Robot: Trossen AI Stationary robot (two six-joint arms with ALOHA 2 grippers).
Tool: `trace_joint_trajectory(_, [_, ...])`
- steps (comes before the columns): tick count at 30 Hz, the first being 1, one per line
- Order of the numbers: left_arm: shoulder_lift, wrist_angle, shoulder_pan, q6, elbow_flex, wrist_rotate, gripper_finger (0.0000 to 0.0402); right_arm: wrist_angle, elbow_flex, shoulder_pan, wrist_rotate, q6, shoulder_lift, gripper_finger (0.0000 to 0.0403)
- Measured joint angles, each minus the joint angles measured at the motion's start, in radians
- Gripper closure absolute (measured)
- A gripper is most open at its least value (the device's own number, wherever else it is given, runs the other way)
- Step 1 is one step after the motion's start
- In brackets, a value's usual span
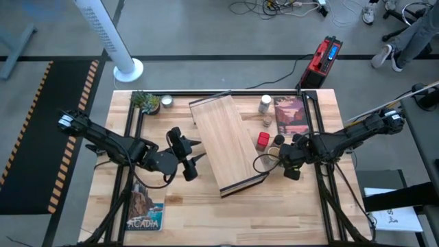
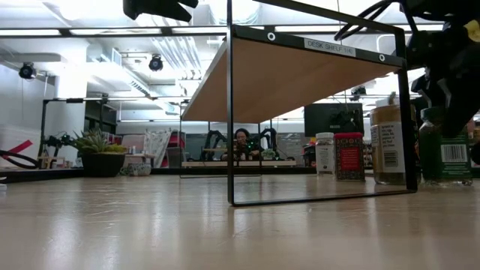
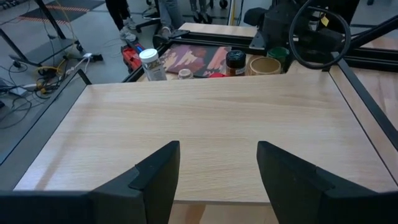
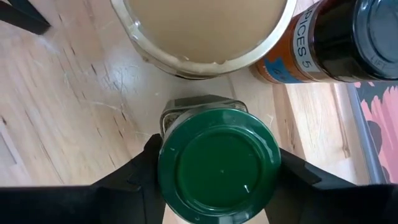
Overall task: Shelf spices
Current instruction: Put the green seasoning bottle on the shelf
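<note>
Gripping the green-lidded jar [image 4: 219,163] from both sides, the right gripper [image 1: 293,163] has its dark fingers [image 4: 134,168] pressed against the smooth round lid, just off the dark-strip end of the shelf [image 1: 226,142]. The shelf is a long rectangular board of pale, fine-grained wood standing on thin black metal frame legs, and it serves as the landmark here.

Just beside the held jar, on the side toward the shelf, sits the wide tan-lidded jar [image 4: 202,28], its flat cream lid rimmed in clear plastic. Next to that lies the black-lidded jar [image 4: 339,43], round with a glossy cap and an orange label. The red square tin [image 1: 262,140] stands close against the shelf's long right edge. Farther along that edge, near the shelf's far corner, are the white-capped jar [image 1: 265,103] and the small brown jar [image 1: 265,121], next to a picture-covered book [image 1: 291,116].

The left gripper [image 1: 190,159] hovers at the shelf's opposite long edge, its two blunt matte fingers [image 3: 155,180] spread apart above the board and holding nothing.

A spiky green potted plant [image 1: 145,101] and a round silver dish [image 1: 166,101] sit beyond the shelf's far left corner.
</note>
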Motion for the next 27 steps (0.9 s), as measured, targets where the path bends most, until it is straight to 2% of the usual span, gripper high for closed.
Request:
trace_joint_trajectory(8, [0.0,-0.01,-0.002,-0.03,0.0,0.031,0.0198,-0.075,0.074,0.0,-0.019,-0.048,0.001,0.0225])
trace_joint_trajectory(12, [0.0,-0.014,-0.002,-0.036,0.0,0.033,0.0198,-0.157,0.163,0.004,-0.018,-0.099,0.001,0.0225])
trace_joint_trajectory(18, [0.0,-0.014,-0.002,-0.042,0.0,0.073,0.0198,-0.187,0.311,0.036,-0.058,-0.289,-0.004,0.0225])
trace_joint_trajectory(27, [0.0,-0.022,-0.002,-0.058,-0.003,0.085,0.0198,-0.301,0.512,0.042,-0.03,-0.356,0.002,0.0225])
